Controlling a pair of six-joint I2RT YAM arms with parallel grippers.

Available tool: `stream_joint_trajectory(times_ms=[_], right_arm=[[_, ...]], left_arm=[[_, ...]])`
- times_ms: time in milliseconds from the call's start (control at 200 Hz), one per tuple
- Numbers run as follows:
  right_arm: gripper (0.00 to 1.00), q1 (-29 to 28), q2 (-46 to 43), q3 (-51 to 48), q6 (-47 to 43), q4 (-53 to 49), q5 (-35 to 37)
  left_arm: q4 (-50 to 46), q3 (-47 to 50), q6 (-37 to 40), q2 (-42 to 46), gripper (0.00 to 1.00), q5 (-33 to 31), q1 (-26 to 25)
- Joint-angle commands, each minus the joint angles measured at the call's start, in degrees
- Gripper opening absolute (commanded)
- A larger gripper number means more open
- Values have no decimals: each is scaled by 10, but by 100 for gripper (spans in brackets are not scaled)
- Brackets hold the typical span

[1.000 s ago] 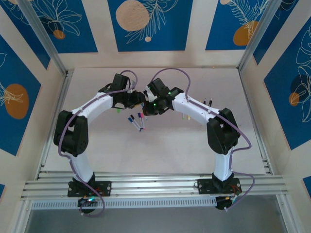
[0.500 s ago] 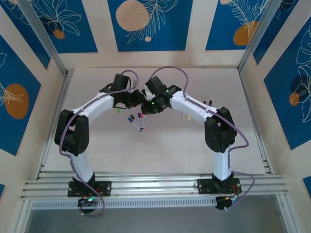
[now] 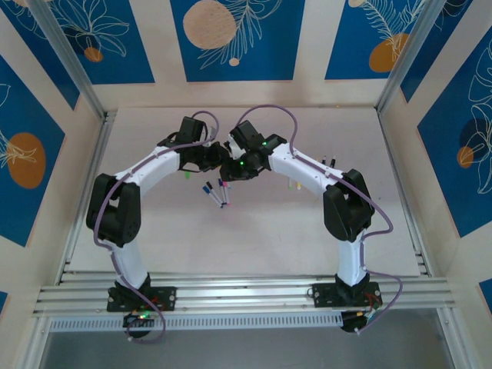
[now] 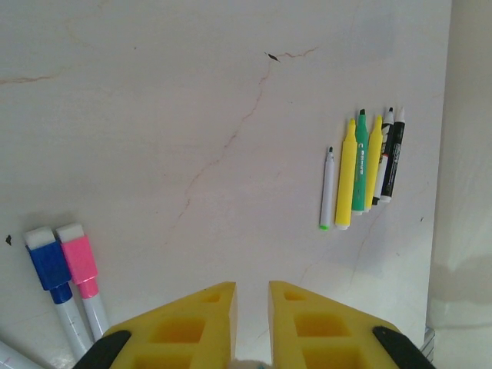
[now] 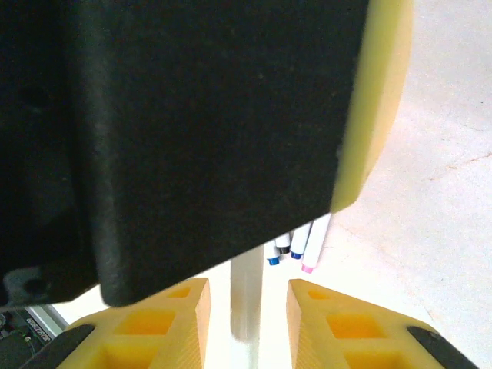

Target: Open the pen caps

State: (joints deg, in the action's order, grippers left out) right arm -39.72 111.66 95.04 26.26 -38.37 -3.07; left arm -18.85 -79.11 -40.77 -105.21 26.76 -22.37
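Left claw [image 4: 251,290] pinches a white pen [image 5: 246,327]; right claw [image 5: 247,287], spread, straddles its barrel with a gap on each side.

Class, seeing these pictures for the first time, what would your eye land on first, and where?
Mid-table, both arms arch inward so that the left gripper and right gripper nearly touch. A white pen stands between the right gripper's parted jaws. In the left wrist view, a neat row of uncapped pens lies at right.
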Motion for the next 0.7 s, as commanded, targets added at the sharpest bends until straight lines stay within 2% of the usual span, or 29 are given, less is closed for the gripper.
stream_joint_trajectory(times_ms=[0,160,230,255,295,335,570,695], right_arm=[[32,-3,12,4,5,-4,-18],[29,-6,21,13,2,-8,-22],[24,-8,24,16,1,-11,-22],[21,-8,23,16,0,-11,-22],[7,-8,24,17,0,-14,-23],[0,-8,24,17,0,-17,-20],[0,-9,-1,-21,3,-18,-26],[0,-16,-43,-93,23,-24,-56]], left_arm=[[0,-10,-8,-2,0,6,-5],[-4,-15,-8,-3,0,7,-5],[-7,-17,-8,-4,0,7,-4],[-7,-18,-8,-5,0,8,-4],[-7,-20,-8,-6,0,7,-4],[-7,-21,-8,-7,0,6,-4],[-15,-47,-5,-27,0,-14,14],[-59,-114,14,-62,0,-69,34]])
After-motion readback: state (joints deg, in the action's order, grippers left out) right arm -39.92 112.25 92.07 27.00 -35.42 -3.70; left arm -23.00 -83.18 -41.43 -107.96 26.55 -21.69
